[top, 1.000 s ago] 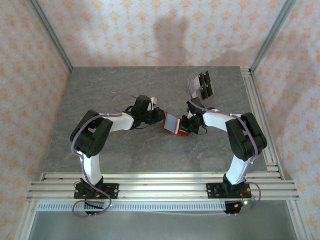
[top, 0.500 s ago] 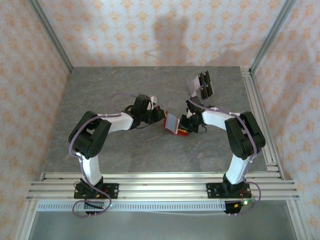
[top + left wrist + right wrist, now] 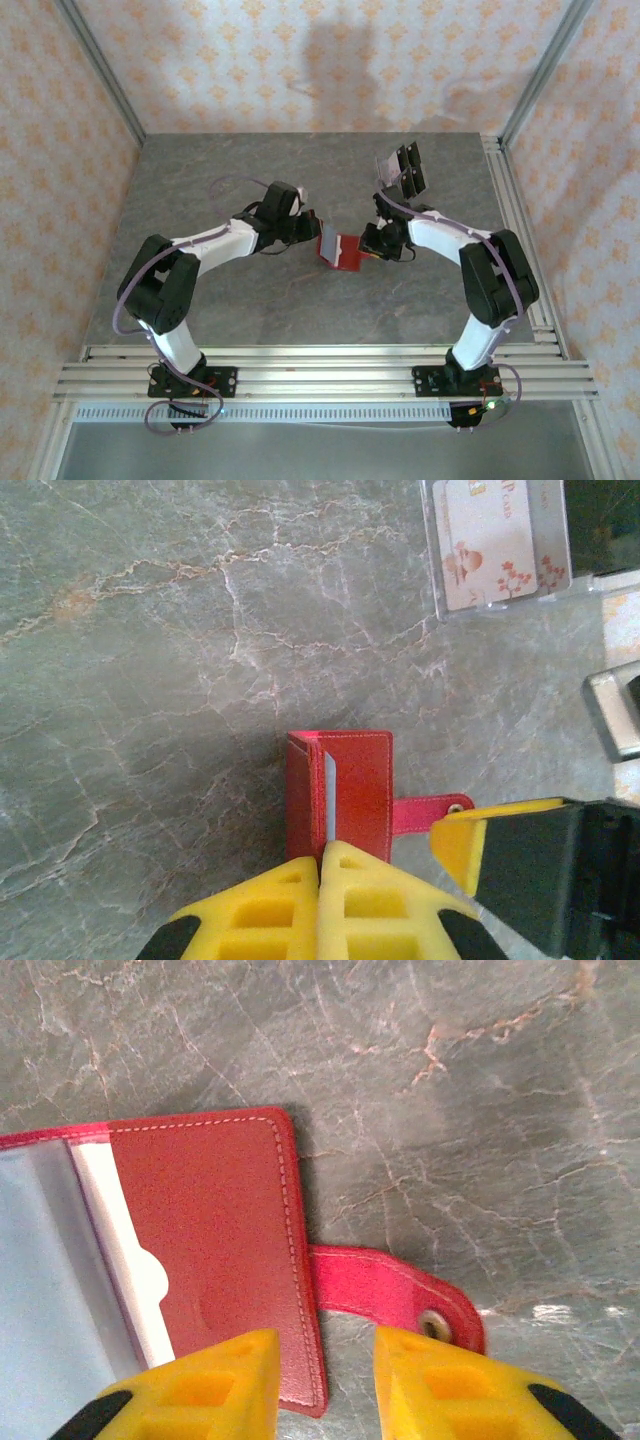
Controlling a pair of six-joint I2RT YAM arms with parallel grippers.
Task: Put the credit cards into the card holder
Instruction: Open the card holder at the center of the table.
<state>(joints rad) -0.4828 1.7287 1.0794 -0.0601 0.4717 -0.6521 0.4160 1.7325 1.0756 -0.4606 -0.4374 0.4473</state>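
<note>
Top: left tool pinched shut on card holder; right tool just beside it, opposite side; credit cards beyond right tool, on counter.
Left wrist: card holder edge between pressed fingertips.
Right wrist: jaws partly apart, empty; tab ahead of gap.

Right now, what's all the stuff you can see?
table: one, grey marble look, under everything
card holder: one, red with grey lining and a red tab, mid-table, open
credit cards: a few, exact count unclear, pale with small pictures, far right of the table
clear case: one, see-through, holding those cards
walls: three, orange-and-cream pattern, around the table
rails: several, silver, near and right table edges
left hand: one, yellow fingers, shut on the card holder's edge
right hand: one, yellow fingers, open, at the card holder's tab side
</note>
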